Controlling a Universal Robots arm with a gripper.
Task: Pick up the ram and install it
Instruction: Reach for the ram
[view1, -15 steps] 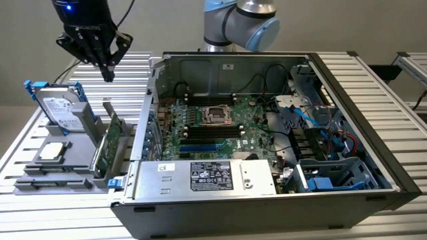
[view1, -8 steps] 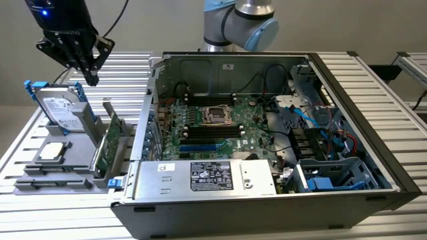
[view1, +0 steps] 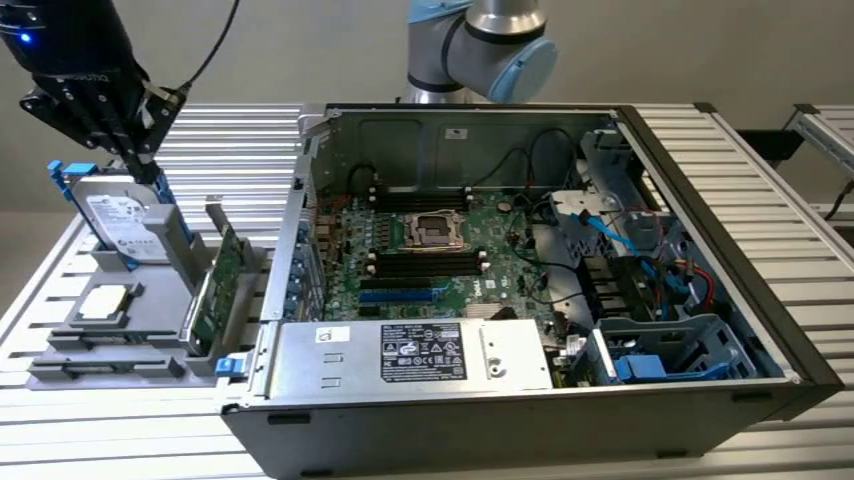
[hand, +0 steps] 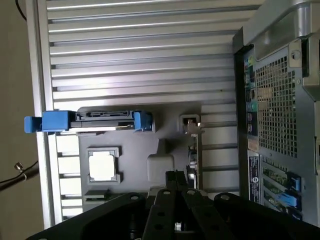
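Gripper hangs over the table's corner on the exterior view's left, above a grey holder that carries spare parts. Its jaws are pressed together, tips meeting, with nothing between them. In the exterior view the tips sit just above the top edge of a silver hard drive, which stands upright in the holder between blue brackets.

A processor lies flat in a square recess next to the drive. Beyond it, on the side away from the drive, the wrist view shows a narrow dark strip set edge-on in the holder. This looks like the ram, though it is partly covered by the gripper body and too thin to make out its chips.

A taller green expansion card stands on edge along the holder's side nearest the computer case. The case lies open across the middle of the table, with its green motherboard facing up and a silver power supply along the near wall. The arm rises behind the case at the table's far edge.
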